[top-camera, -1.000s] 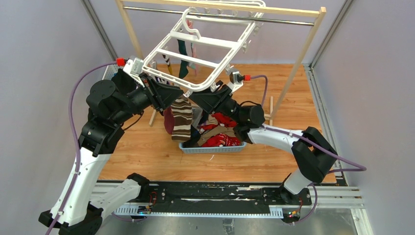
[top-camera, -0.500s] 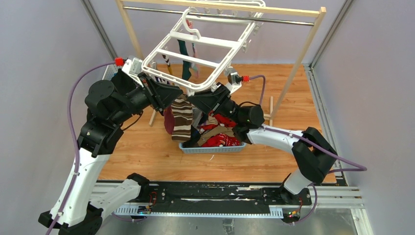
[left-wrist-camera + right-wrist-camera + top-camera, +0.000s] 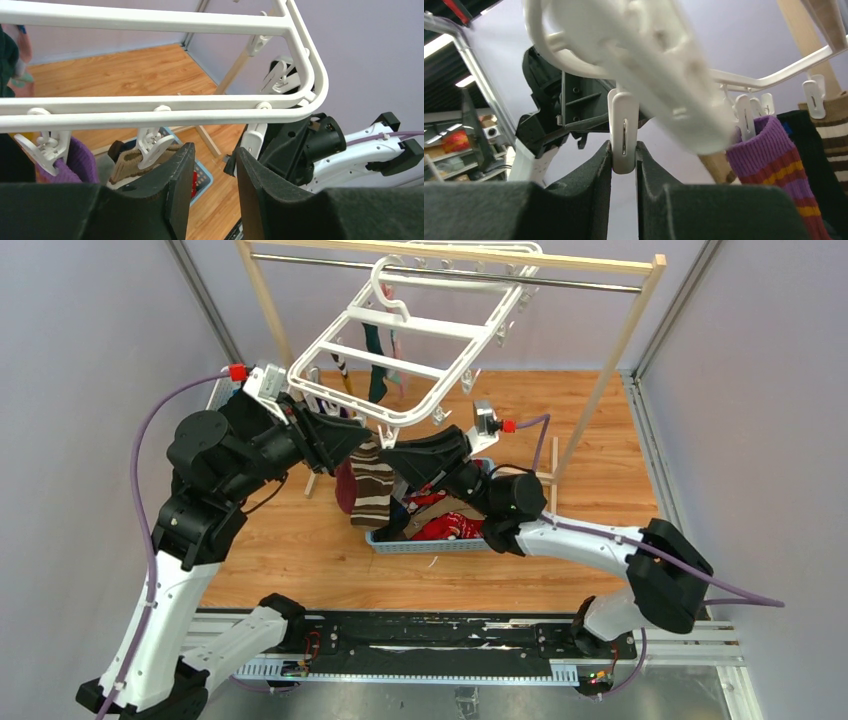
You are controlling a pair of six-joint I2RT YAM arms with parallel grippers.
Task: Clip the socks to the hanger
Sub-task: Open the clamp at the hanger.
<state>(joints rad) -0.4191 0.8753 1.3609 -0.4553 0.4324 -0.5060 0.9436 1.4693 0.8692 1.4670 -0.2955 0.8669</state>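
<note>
The white hanger [image 3: 420, 324] hangs tilted from the rail. A brown-and-cream striped sock [image 3: 372, 485] and a dark red sock [image 3: 344, 488] dangle from clips on its near edge. My right gripper [image 3: 624, 150] is shut on an empty white clip [image 3: 623, 130] at that edge, next to a purple striped sock [image 3: 779, 155]. My left gripper [image 3: 215, 150] sits just under the hanger's [image 3: 150, 107] near bar, open, with floor and the basket's rim showing between its fingers. The clip [image 3: 152, 147] pinching the striped sock [image 3: 127, 160] is just to its left. More socks [image 3: 450, 528], red and tan, lie in the basket.
A blue basket [image 3: 430, 543] stands on the wooden floor below both grippers. The wooden rack's metal rail [image 3: 450, 278] carries the hanger. A dark green sock [image 3: 375, 355] and others hang at the hanger's far side. Grey walls close in left and right.
My right gripper has closed onto the white clip, and has shifted a little toward the near side. My left gripper has opened slightly and drawn back a little. The hanger swung slightly left.
</note>
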